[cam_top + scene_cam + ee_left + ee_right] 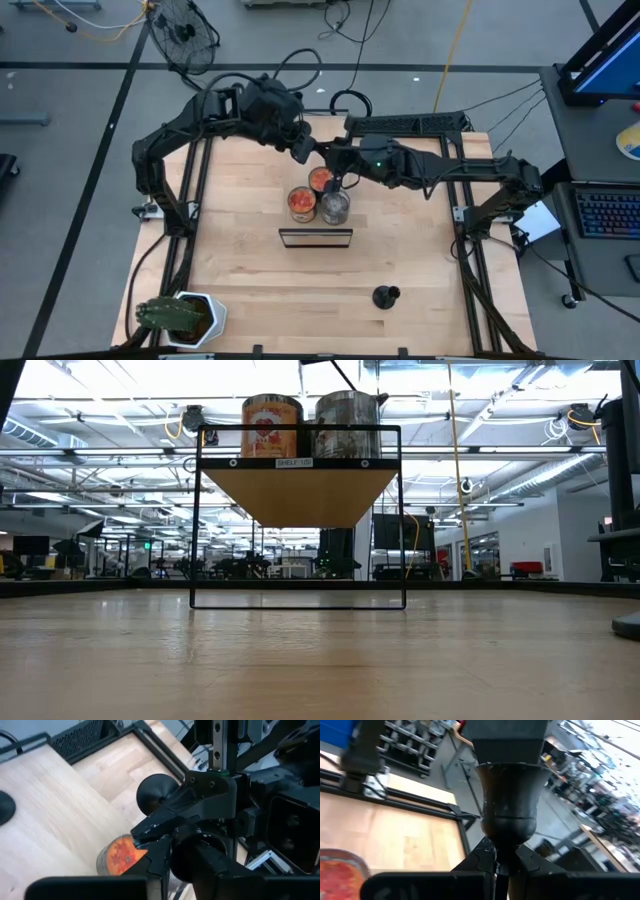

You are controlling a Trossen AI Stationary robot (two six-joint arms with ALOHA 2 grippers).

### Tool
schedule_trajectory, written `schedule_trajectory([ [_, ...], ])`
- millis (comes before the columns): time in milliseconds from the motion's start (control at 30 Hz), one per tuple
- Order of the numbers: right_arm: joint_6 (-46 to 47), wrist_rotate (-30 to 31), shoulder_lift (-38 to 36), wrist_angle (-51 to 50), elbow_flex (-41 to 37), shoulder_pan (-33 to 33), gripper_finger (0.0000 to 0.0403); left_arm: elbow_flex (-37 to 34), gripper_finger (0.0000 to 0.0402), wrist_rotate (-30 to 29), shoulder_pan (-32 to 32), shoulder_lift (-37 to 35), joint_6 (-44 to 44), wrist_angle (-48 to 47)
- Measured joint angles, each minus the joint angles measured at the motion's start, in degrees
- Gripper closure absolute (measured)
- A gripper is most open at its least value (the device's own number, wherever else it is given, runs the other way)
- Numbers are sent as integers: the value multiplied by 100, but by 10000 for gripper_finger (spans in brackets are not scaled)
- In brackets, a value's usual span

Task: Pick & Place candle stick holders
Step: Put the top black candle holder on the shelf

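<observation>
In the high view, one matte-black candle stick holder with a round disc base (pixel 386 296) is seen standing alone on the pale wooden worktop (pixel 240 280), near its front edge and towards the right corner. It is judged not yet moved. The left gripper (pixel 305 150) and right gripper (pixel 338 170) are brought close together above the back half of the worktop, over three round jars (pixel 318 196) on a black wire-frame shelf (pixel 315 237). A potted green cactus (pixel 180 315) is set at the front left corner. A third holder is seen on the shelf, at the left edge of the left wrist view.

In the low view, the shelf is shown raised on thin legs with an orange-labelled jar (pixel 272 425) and a silver metal jar (pixel 348 422) showing above it. A bright hall with ceiling lights is seen beyond.

In the left wrist view, the disc base of a second black holder (pixel 157 795) is seen carried in the right gripper. The left gripper itself is slightly open.

In the right wrist view, the right jaws are pressed together on that holder's thin stem, so the placing is judged under way, with at least one holder left
</observation>
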Motion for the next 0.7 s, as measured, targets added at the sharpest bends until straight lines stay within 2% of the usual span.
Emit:
schedule_trajectory([
  [300, -8, 133, -14, 22, 0, -9, 392, -9, 316, -136, 56, -33, 152, 245],
  [700, -47, 339, -14, 0, 0, -13, 392, -9, 314, -136, 109, -48, 437, 206],
])
